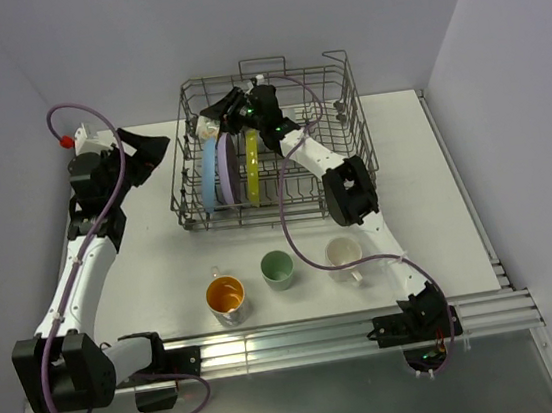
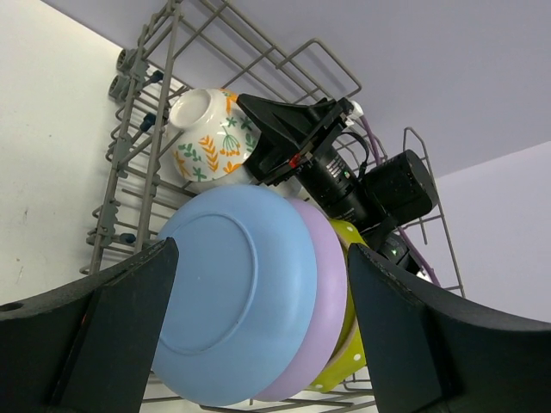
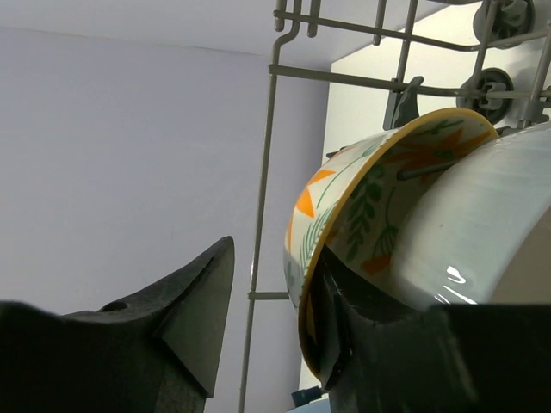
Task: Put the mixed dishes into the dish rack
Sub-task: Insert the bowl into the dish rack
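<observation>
Our right gripper (image 3: pixel 271 267) has its two black fingers (image 3: pixel 185 318) partly open. The rim of the white bowl with orange and green leaves (image 3: pixel 344 215) sits between them. One finger is pressed inside the bowl. The other finger stands at 9 o'clock of the bowl, with a gap we can see through. So nothing is squeezed. A shiny white round dish (image 3: pixel 482 232) is just beside the bowl at 3 o'clock. We cannot tell what kind of dish it is.

The leafy bowl leans on its side in the 11 o'clock corner of the big grey wire dish rack (image 1: pixel 344 107). Thin rack wires stand close around the fingers.

Our left gripper (image 1: pixel 153 146) is wide open and holds nothing. It hangs at 9 o'clock of the rack, apart from the rack wall.

A round blue plate (image 1: pixel 209 169), a lavender plate (image 1: pixel 223 168) and a yellow-green plate (image 1: pixel 252 164) stand on edge in the rack. The blue and lavender plates stand right against each other.

At 6 o'clock of the rack, a cup that is orange inside (image 1: pixel 225 295), a pale green cup (image 1: pixel 278 269) and a white mug (image 1: pixel 343 253) stand on the white table (image 1: pixel 426 198), with gaps between them.
</observation>
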Motion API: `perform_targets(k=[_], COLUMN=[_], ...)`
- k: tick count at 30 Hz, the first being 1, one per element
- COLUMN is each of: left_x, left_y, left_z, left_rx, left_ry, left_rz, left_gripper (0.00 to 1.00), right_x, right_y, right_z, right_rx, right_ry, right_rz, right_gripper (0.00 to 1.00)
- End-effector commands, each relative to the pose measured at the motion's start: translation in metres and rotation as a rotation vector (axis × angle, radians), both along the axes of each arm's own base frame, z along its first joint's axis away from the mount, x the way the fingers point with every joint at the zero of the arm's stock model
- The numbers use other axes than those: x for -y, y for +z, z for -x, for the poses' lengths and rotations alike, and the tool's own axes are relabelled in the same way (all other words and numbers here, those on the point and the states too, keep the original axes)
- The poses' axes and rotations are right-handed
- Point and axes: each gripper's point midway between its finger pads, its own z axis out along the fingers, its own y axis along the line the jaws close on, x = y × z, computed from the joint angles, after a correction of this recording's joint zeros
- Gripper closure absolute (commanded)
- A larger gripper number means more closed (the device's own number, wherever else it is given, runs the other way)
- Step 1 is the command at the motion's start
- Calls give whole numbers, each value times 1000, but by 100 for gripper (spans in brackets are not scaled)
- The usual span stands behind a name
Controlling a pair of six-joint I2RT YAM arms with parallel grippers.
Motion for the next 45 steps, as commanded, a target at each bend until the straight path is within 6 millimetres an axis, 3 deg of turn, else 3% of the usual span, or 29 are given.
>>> perform_targets(k=[1, 5, 9, 15, 23, 29, 38, 45], left_x=[-2, -3, -4, -4, -5, -5, -4, -5], left_y=[23, 25, 27, 32, 39, 42, 48, 53], left_z=[3, 4, 6, 8, 13, 17, 21, 24], left_rx=[64, 69, 78, 100, 128, 144, 162, 176], left_ry=[16, 20, 24, 26, 30, 28, 25, 24], left_rz=[17, 25, 26, 31, 30, 34, 30, 25], left_gripper=[13, 13, 13, 13, 13, 13, 13, 13], right_x=[6, 6, 4, 6, 6, 10, 16, 19], right_y=[9, 13, 19, 23, 32, 61, 68, 90], right_z=[-5, -3, 0, 3, 9, 8, 7, 10], right_rx=[48, 74, 97, 115, 184, 317, 383, 479], right_ry=[-6, 10, 30, 42, 68, 33, 14, 2], right_rz=[-12, -8, 6, 45, 122, 194, 275, 325], right_gripper=[51, 44, 19, 0, 0, 0, 0, 0])
